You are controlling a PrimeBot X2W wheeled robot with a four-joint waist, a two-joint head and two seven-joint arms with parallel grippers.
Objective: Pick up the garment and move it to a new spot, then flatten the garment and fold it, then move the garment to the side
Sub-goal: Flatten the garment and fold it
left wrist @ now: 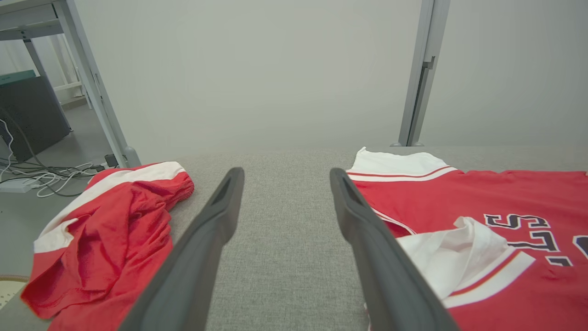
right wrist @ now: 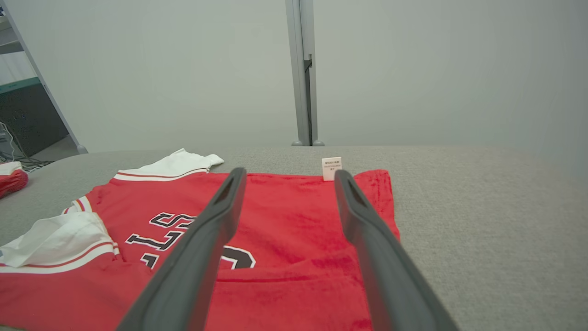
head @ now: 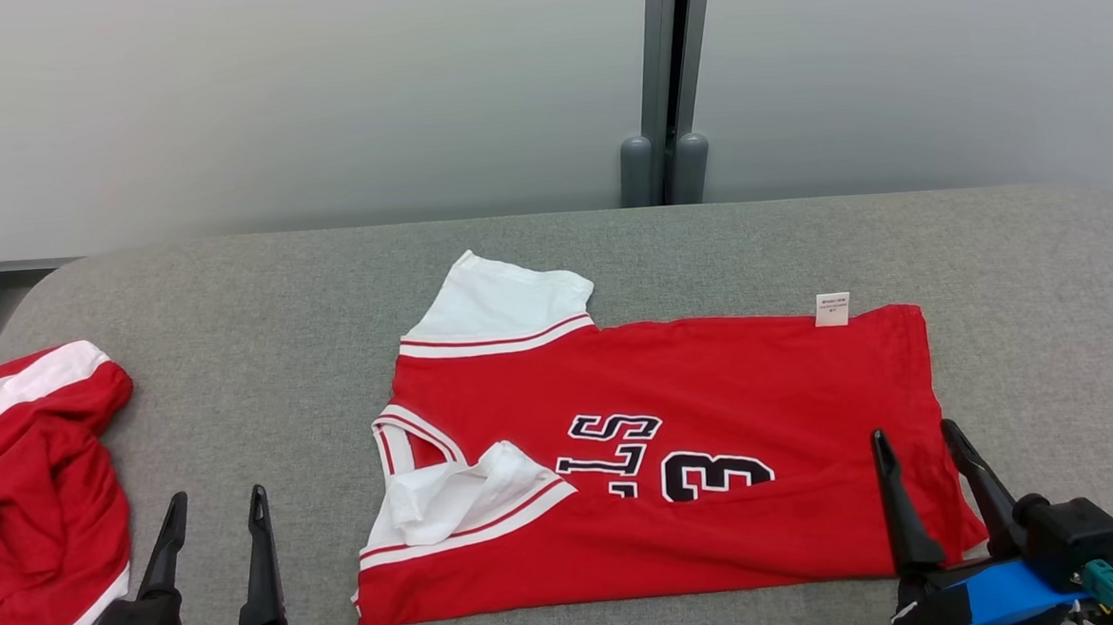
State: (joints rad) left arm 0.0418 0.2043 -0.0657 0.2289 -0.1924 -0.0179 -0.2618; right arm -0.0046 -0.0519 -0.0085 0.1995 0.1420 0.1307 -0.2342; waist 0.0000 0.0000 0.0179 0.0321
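Observation:
A red jersey [head: 659, 459] with white sleeves and dark lettering lies spread sideways on the grey table [head: 262, 318], its neck toward the left. The near edge is folded up over the lettering, and the near sleeve [head: 452, 494] is crumpled. The same jersey [left wrist: 505, 220] fills the right of the left wrist view, and that jersey [right wrist: 285, 230] lies under the fingers in the right wrist view. My left gripper [head: 216, 507] is open over bare table left of the jersey. My right gripper [head: 916, 441] is open above the jersey's hem corner, holding nothing.
A second red and white garment [head: 32, 483] lies bunched at the table's left edge, also as that garment [left wrist: 105, 234] in the left wrist view. A white tag [head: 832, 309] sticks out at the jersey's far edge. A grey post [head: 663, 78] stands behind the table.

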